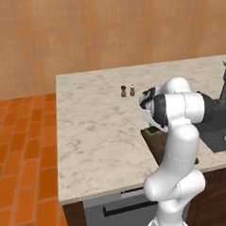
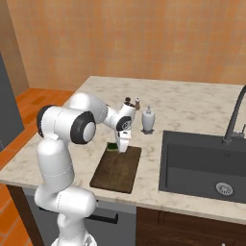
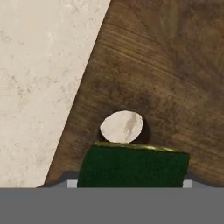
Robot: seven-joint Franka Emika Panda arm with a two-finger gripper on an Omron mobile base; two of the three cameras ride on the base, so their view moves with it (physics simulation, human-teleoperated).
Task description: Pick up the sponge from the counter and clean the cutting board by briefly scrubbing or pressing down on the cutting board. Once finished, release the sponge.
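Sponge (image 3: 133, 165), held across its short sides in tool (image 2: 123, 147), poised over far end of cutting board (image 2: 116, 169) beside its hole. Probably light, soft, compressible; gentle downward pressure advisable.

Even, shadowless light washes the rendered kitchen, with no single source apparent. The pale counter (image 1: 97, 135) reads bright and flat, free of glare, while the sink basin (image 2: 202, 166) stays uniformly dark. The white arm shows only soft shading on its undersides. Both base views are slightly soft and low in detail, with coarse edges on small items. In the hand view, the cutting board (image 3: 175, 78) grain is blurred by closeness, and the sponge (image 3: 133, 166) appears as a dark, nearly textureless green block.
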